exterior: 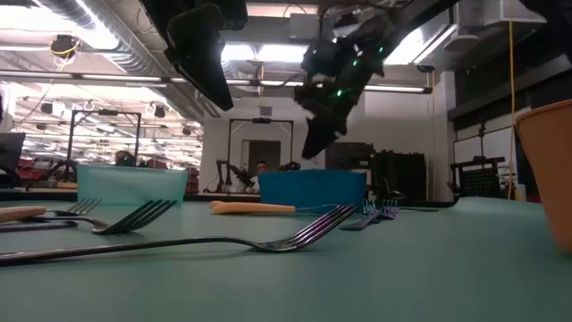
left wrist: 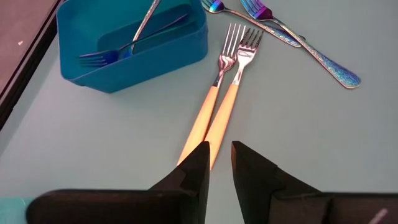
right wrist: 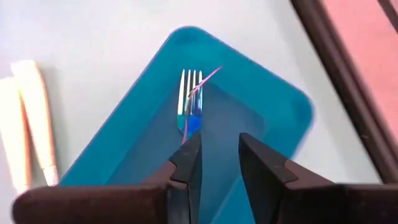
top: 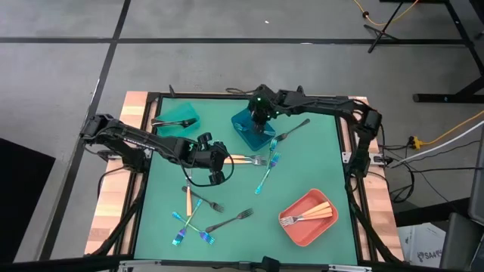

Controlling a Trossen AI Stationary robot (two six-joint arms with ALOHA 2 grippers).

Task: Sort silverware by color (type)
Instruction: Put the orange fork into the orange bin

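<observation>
Forks lie flat on the green table [top: 310, 174]. Two gold-handled forks [left wrist: 217, 106] lie side by side; my left gripper [left wrist: 221, 155] hovers open above their handle ends, which its finger hides. In the low view this gripper [exterior: 214, 89] is well clear of the table. My right gripper [right wrist: 219, 155] hangs open over the blue bin [right wrist: 261, 106], where an iridescent fork [right wrist: 189, 106] lies on the floor. More iridescent forks [top: 268, 170] and black forks [top: 231, 219] are scattered on the table.
A teal bin [top: 175, 117] stands at the far left and a coral bin [top: 295, 230] holding gold-handled forks at the near right. Iridescent forks [top: 185, 223] lie crossed near the front edge, and a black fork [top: 291, 130] lies right of the blue bin.
</observation>
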